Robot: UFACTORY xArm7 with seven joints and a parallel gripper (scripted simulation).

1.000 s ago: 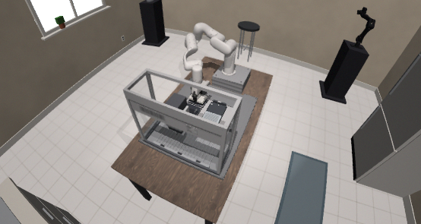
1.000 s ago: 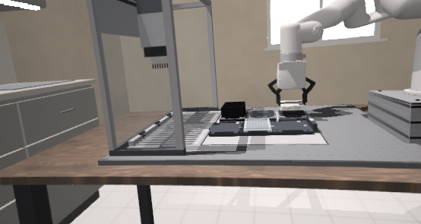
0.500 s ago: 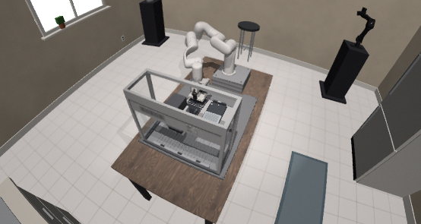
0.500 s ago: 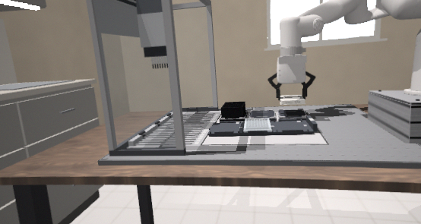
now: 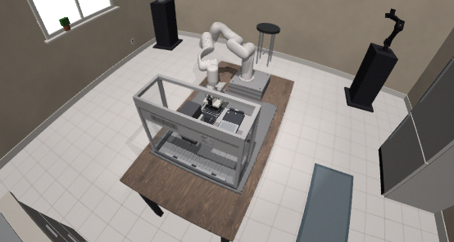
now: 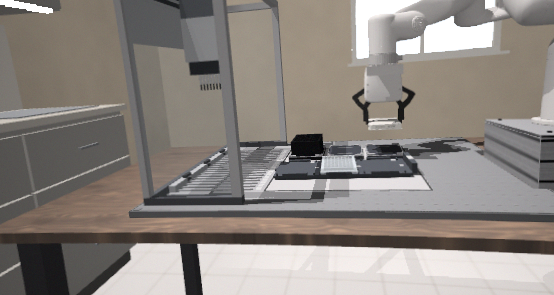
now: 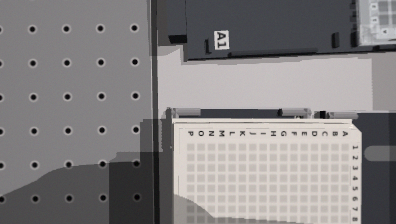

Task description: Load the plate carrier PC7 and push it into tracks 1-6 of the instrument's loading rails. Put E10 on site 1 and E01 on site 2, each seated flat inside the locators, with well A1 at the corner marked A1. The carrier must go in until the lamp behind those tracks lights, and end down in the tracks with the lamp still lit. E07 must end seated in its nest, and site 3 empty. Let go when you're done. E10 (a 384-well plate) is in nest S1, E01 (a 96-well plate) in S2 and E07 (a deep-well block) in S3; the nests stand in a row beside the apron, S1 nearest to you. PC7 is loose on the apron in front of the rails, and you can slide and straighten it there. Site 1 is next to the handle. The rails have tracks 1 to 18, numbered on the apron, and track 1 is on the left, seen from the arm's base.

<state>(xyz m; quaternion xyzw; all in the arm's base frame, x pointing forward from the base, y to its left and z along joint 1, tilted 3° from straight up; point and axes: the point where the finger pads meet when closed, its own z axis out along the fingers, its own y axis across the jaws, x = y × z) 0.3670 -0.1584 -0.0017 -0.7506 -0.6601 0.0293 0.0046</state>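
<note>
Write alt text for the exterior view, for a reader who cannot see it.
The gripper holds a pale well plate in the air above the dark plate carrier on the grey deck. Another pale plate already lies on the carrier, and a black deep-well block stands behind it, beside the instrument's open metal frame.

Wood table (image 5: 192, 199) mid-room on white tile floor (image 5: 82, 150). Rel. to table: window (image 5: 67, 2) w/ small potted plant (image 5: 65, 24) far left on tan wall; round black stool (image 5: 268, 29) just behind; black pedestals far back-left (image 5: 165, 23) & right (image 5: 370, 76); grey cabinets (image 5: 426, 142) far right; daylight thru window.
</note>
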